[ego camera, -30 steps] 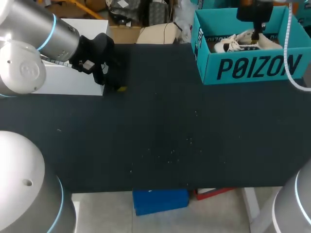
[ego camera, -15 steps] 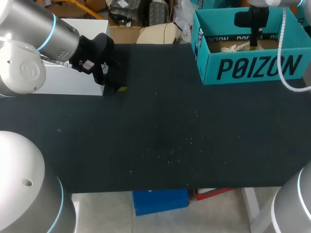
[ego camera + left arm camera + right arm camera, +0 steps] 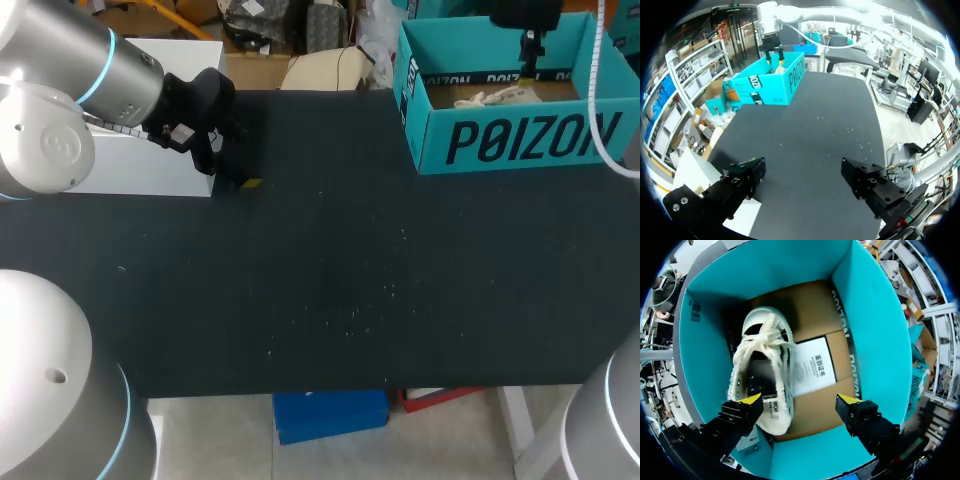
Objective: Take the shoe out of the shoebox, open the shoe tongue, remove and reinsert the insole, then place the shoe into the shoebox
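The teal shoebox (image 3: 520, 135) stands open at the table's far right. A white shoe (image 3: 762, 375) with fluffy laces lies on its sole on the box floor, seen in the head view as a pale shape (image 3: 505, 96). My right gripper (image 3: 799, 400) hangs open over the box with nothing between its fingers; one yellow tip is above the shoe's heel. From the head view its fingers stand in front of the box's back wall. My left gripper (image 3: 802, 172) is open and empty at the table's far left (image 3: 240, 175), far from the shoebox (image 3: 772, 82).
A white box (image 3: 150, 110) stands at the table's back left, right beside my left gripper. A white printed card (image 3: 812, 367) lies on the shoebox's cardboard floor next to the shoe. The dark table top (image 3: 350, 270) stretches between the two arms.
My right gripper lowered the shoe into the box, opened and let go, then rose. The shoe now rests on the box floor. The left arm has not moved.
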